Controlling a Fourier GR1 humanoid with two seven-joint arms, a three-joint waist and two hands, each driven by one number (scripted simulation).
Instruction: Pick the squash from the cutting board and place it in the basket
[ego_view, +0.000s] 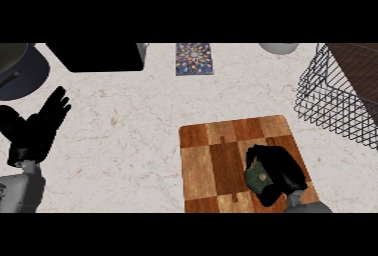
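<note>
Squash (258, 174) on the board (214, 155), right hand (284, 169) wrapped over it.

The dark green squash sits on the near right part of the wooden board, and the right hand's black fingers curl round it from the right, hiding most of it. Only a green patch shows at the hand's left side. Whether it is lifted off the wood, I cannot tell. The wire basket (332, 97) stands to the far right, close to the board's far right corner. Over at the left edge the left hand (35, 131) rests open, fingers straight and pointing far. Along the counter's (133, 115) far side: a dark round dish (22, 72) at left, a black box (103, 56), a patterned mat (194, 59), then a white bowl (279, 47).
</note>
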